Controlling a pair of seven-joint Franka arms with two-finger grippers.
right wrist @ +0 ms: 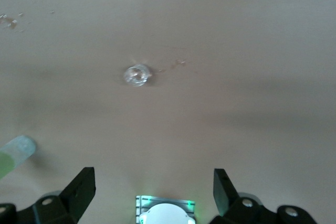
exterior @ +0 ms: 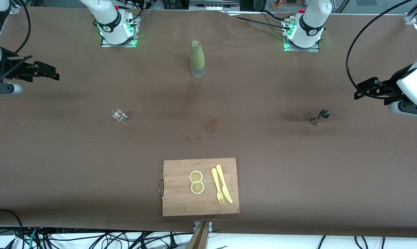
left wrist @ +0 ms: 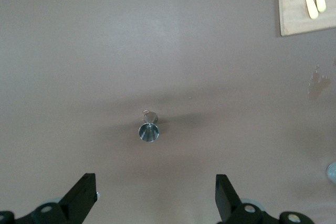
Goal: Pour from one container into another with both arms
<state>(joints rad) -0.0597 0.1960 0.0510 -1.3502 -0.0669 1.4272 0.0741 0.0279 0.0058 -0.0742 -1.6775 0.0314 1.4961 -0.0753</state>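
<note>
A small clear glass [exterior: 118, 114] [right wrist: 136, 75] stands on the brown table toward the right arm's end. A metal jigger [exterior: 320, 116] [left wrist: 148, 131] stands toward the left arm's end. A tall green bottle [exterior: 197, 58] stands upright between the two bases, and its bottom shows in the right wrist view [right wrist: 16, 156]. My right gripper [exterior: 54, 75] [right wrist: 154, 190] hangs open and empty in the air, off to the side of the glass. My left gripper [exterior: 359, 91] [left wrist: 155, 198] hangs open and empty in the air, off to the side of the jigger.
A wooden cutting board [exterior: 180, 204] [left wrist: 294, 19] lies near the front edge, carrying two lemon slices [exterior: 196, 182], a yellow fork [exterior: 217, 186] and a knife [exterior: 224, 188]. Wet spill patches [exterior: 210, 126] mark the table's middle. The right arm's base [exterior: 118, 27] and the left arm's base [exterior: 305, 31] stand along the edge farthest from the front camera.
</note>
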